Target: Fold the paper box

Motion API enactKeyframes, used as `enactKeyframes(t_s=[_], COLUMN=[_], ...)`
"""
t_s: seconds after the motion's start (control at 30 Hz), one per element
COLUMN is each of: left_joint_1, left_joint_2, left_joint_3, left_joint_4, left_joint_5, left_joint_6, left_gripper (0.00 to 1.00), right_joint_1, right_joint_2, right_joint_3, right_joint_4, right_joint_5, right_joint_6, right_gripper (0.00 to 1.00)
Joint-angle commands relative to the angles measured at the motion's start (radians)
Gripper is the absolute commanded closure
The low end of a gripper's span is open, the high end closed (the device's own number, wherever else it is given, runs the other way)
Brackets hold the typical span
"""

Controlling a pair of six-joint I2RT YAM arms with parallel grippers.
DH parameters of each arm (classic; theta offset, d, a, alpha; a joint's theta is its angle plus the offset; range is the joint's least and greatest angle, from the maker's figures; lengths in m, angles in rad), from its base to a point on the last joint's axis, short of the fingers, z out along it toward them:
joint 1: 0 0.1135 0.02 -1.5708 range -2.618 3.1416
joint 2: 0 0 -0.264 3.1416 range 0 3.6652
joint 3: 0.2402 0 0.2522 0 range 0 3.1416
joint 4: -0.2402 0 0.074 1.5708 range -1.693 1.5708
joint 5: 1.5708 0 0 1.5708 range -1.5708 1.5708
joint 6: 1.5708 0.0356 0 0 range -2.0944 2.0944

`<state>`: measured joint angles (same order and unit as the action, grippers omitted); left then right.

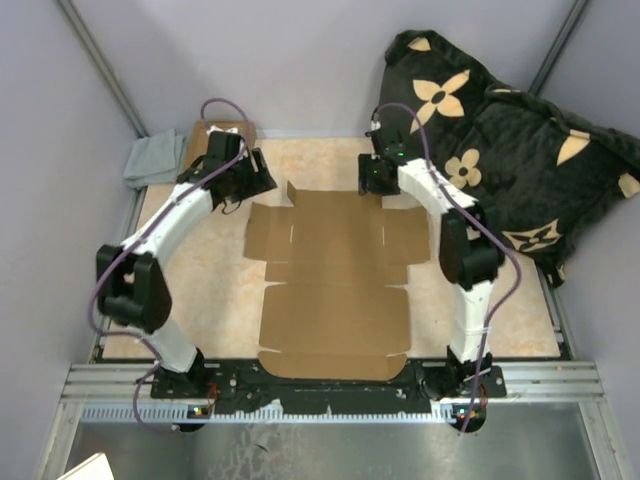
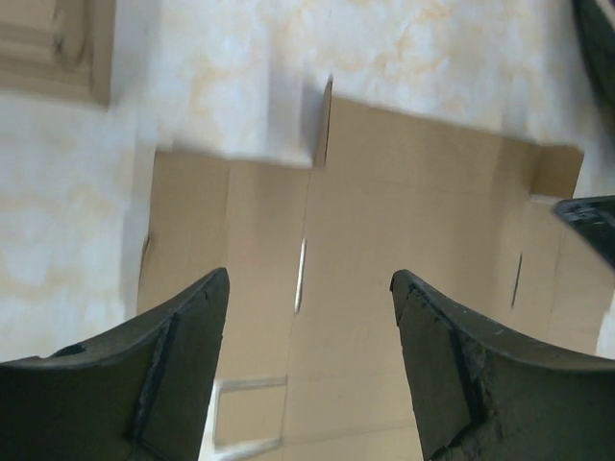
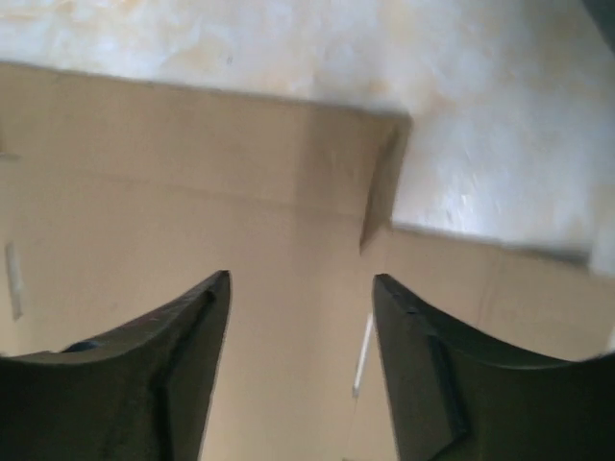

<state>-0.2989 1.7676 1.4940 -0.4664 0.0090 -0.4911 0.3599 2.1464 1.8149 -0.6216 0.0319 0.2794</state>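
The paper box [image 1: 335, 290] lies unfolded and flat in the middle of the pale marbled table [image 1: 210, 300], its long panels running from the near edge by the arm bases out to the far flap, with a wing to each side. The left gripper [image 2: 309, 279] hangs over the far left corner of the sheet with its fingers spread and nothing between them (only cardboard and a slit show below). The right gripper [image 3: 301, 279] hangs over the far right corner, its fingers also apart and empty. A small tab near each far corner seems to stand up a little, though the blur makes that uncertain. Beyond the left arm are a grey cloth [image 1: 155, 160] and a small brown box [image 1: 230, 128]; a black flowered cushion [image 1: 500, 140] lies off to the right.
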Motion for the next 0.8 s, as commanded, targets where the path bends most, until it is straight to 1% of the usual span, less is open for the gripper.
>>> enactKeyframes(t_s=[0.0,0.03,0.1,0.17,0.23,0.3,0.37,0.47,0.57,0.77], left_joint_1=[0.0,0.0,0.001,0.0,0.001,0.001,0.0,0.0,0.0,0.001], left_joint_2=[-0.22,-0.272,-0.367,-0.442,-0.492,-0.517,-0.524,-0.52,-0.517,-0.534], left_joint_3=[-0.272,-0.359,-0.53,-0.67,-0.757,-0.801,-0.821,-0.832,-0.84,-0.846], left_joint_4=[0.043,0.087,0.193,0.286,0.325,0.329,0.324,0.316,0.319,0.307], left_joint_5=[-0.002,0.025,0.083,0.126,0.144,0.144,0.148,0.165,0.176,0.163], left_joint_6=[-0.065,-0.079,-0.107,-0.123,-0.141,-0.14,-0.135,-0.141,-0.142,-0.131], left_gripper=[0.24,0.24,0.24,0.24,0.24,0.25,0.25,0.25,0.26,0.26], right_joint_1=[0.008,0.008,0.008,0.009,0.01,0.01,0.01,0.01,0.005,-0.005], right_joint_2=[-0.392,-0.464,-0.617,-0.728,-0.819,-0.895,-0.945,-0.962,-0.927,-0.818], right_joint_3=[-0.33,-0.445,-0.673,-0.868,-1.009,-1.103,-1.15,-1.157,-1.139,-1.146], right_joint_4=[0.1,0.138,0.213,0.279,0.301,0.318,0.312,0.293,0.277,0.345], right_joint_5=[0.032,0.021,-0.025,-0.082,-0.094,-0.092,-0.061,-0.001,0.024,-0.002], right_joint_6=[0.059,0.086,0.14,0.189,0.229,0.255,0.27,0.279,0.286,0.291], right_gripper=[0.33,0.31,0.3,0.3,0.31,0.32,0.33,0.34,0.34,0.35])
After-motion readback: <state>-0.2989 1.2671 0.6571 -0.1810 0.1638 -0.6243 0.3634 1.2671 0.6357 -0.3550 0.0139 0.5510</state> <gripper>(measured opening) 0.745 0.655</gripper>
